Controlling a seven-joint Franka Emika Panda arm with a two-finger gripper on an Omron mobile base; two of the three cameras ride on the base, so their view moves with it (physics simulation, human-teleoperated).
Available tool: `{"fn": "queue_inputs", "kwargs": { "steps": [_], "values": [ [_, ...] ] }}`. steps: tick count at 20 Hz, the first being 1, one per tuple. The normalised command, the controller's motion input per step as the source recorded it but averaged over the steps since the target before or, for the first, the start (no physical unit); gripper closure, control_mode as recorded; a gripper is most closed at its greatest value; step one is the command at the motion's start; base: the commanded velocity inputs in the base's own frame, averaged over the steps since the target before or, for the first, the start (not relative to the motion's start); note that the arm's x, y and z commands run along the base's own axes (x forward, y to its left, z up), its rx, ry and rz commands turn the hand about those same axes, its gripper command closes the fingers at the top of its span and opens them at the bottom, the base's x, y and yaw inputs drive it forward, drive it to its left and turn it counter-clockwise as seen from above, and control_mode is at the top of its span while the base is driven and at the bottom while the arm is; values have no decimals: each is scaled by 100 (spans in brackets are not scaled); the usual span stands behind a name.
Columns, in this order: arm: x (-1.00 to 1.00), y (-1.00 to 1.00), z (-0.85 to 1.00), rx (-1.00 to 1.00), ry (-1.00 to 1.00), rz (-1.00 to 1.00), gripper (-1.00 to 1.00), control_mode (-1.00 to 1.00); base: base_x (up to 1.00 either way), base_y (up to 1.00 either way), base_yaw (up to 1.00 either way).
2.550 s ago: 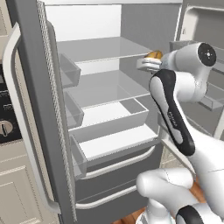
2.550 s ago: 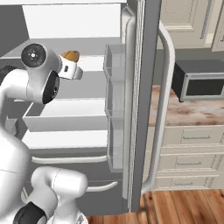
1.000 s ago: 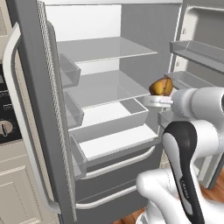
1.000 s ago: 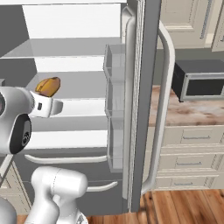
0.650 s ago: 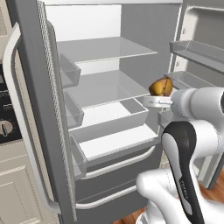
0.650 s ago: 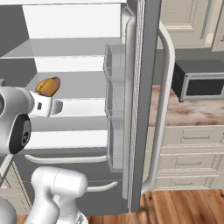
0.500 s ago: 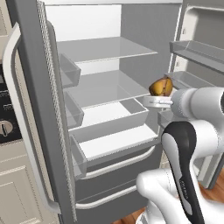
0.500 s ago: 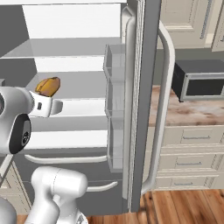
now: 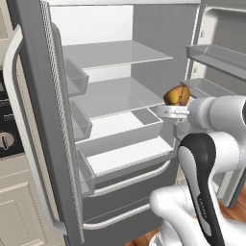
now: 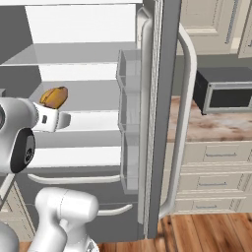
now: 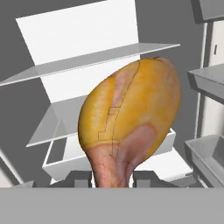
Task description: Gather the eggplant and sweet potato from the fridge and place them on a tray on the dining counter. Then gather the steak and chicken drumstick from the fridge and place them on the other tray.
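A robot arm holds a chicken drumstick (image 9: 176,95) just outside an open fridge (image 9: 115,125).

The gripper (image 11: 113,178) is closed on the narrow, paler end of the drumstick, so the fat golden-brown end stands up above the fingers; from the hand camera it looms large in front of the fridge shelves. Seen from the base cameras, the drumstick sits atop the white wrist, level with the middle glass shelf (image 9: 117,96) and in front of the fridge's open compartment, touching no shelf. The shelves and the white drawer (image 9: 127,127) below look bare. Gripping the thin end probably gives the fingers a firm hold for the carry. To the right, beyond the fridge door (image 10: 160,113), a marbled surface (image 10: 211,125) carries a dark microwave (image 10: 224,91).
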Motion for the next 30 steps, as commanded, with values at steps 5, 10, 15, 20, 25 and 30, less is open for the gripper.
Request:
{"fn": "queue_inputs", "kwargs": {
  "steps": [5, 10, 15, 20, 25, 30],
  "values": [
    [-2, 0, 0, 0, 0, 0, 100, -100, 0, 0, 0],
    [0, 0, 0, 0, 0, 0, 100, 100, -76, 0, 0],
    [0, 0, 0, 0, 0, 0, 100, 100, -100, 0, 0],
    [0, 0, 0, 0, 0, 0, 100, 100, -100, 0, 0],
    [0, 0, 0, 0, 0, 0, 100, 100, -100, 0, -2],
    [0, 0, 0, 0, 0, 0, 100, 100, -99, 0, -24]
  ]
}}
